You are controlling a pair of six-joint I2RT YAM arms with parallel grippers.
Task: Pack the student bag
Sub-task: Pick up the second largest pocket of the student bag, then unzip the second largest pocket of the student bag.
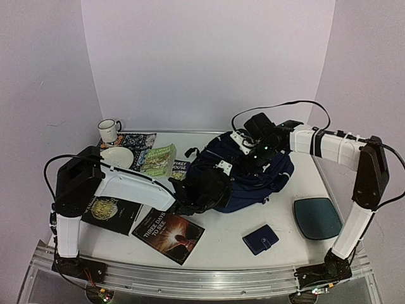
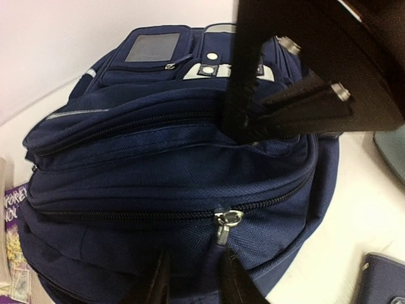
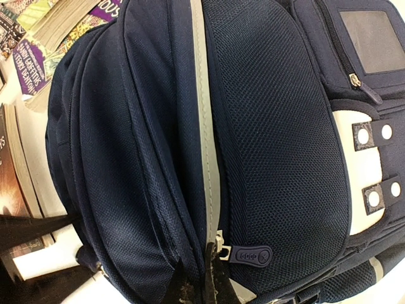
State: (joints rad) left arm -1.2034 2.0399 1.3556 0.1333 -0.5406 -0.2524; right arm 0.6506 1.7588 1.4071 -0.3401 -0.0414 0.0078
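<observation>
The student bag (image 1: pixel 253 177), navy with pale piping, lies in the middle of the table. In the left wrist view its main zip runs closed across the bag, with the metal slider (image 2: pixel 228 218) near my left gripper (image 2: pixel 196 256). The jaws stand apart on either side of the slider's fabric pull, which hangs against the right finger (image 2: pixel 237 282). My right gripper (image 3: pixel 202 263) is shut on a fold of the bag's fabric beside a small zip pull (image 3: pixel 250 255). From above, the left gripper (image 1: pixel 202 190) is at the bag's near-left side and the right gripper (image 1: pixel 253 149) on its top.
Two books (image 1: pixel 168 234) (image 1: pixel 111 212) lie at the front left. More books (image 1: pixel 158 158), a plate (image 1: pixel 117 157) and a mug (image 1: pixel 109 130) sit at the back left. A navy wallet (image 1: pixel 261 239) and a teal pad (image 1: pixel 317 217) lie at the front right.
</observation>
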